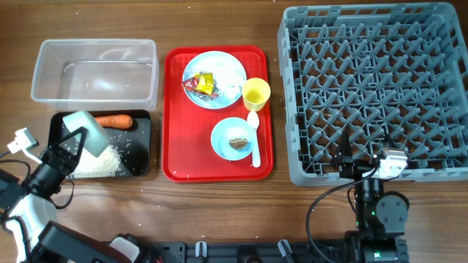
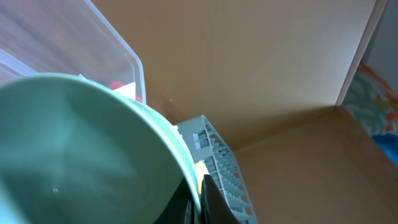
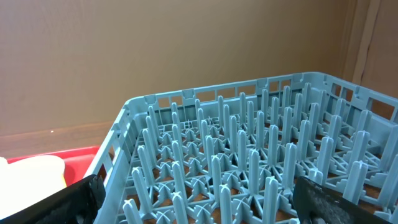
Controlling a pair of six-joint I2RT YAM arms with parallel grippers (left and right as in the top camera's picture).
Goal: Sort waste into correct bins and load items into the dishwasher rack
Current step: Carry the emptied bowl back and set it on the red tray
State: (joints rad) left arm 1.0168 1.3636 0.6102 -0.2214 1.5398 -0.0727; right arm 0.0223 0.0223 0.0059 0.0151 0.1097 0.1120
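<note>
Beyond grey rack (image 3: pixel 205 93) on wood-grain table (image 1: pixel 219 219), plain brown wall (image 3: pixel 155 50)

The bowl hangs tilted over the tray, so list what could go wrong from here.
1. The left fingers pinch only the tilted bowl's rim above the black tray; it could slip onto the rice.
2. The rice is heaped against the tray's near wall; grains may spill over.
3. The open right fingers hover at the rack's front wall and could knock it.
</note>
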